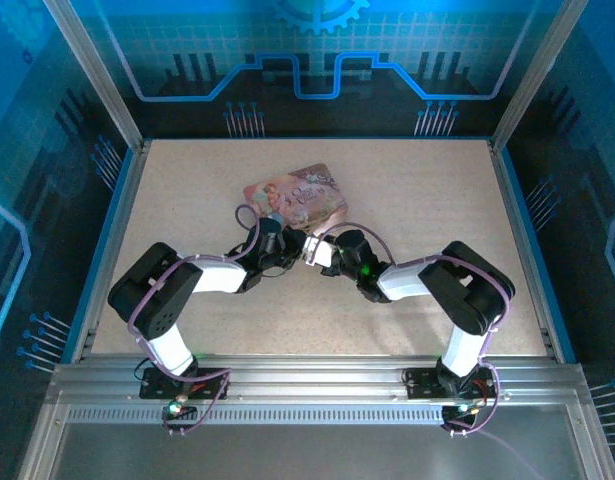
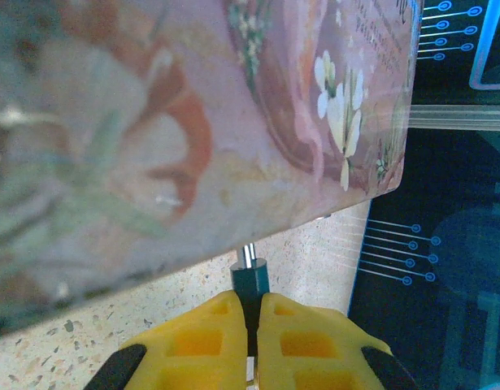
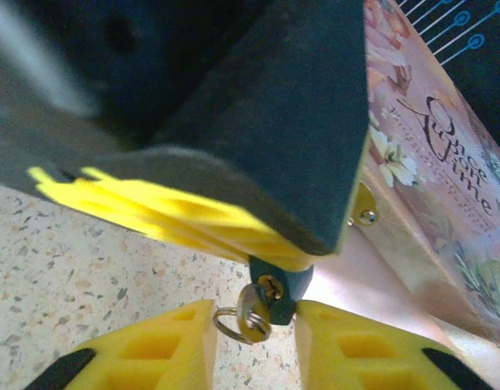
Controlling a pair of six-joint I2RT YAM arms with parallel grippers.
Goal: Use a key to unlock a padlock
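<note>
Two grippers meet over a padlock at the near edge of a pink tin.

Seen from the right wrist, the right gripper [image 3: 255,345] has its yellow fingers apart. The small silvery metal key [image 3: 254,313] sits in the gap between them, at the keyhole end of the small dark bluish metal padlock [image 3: 284,286]. Whether its blade is inside cannot be told. Just beyond, the left gripper [image 2: 251,333] is clamped on the padlock's body, and the silver shackle [image 2: 248,255] points at the pink illustrated tin box [image 1: 305,195]. The tin box lies on the speckled beige table [image 1: 437,200].
</note>
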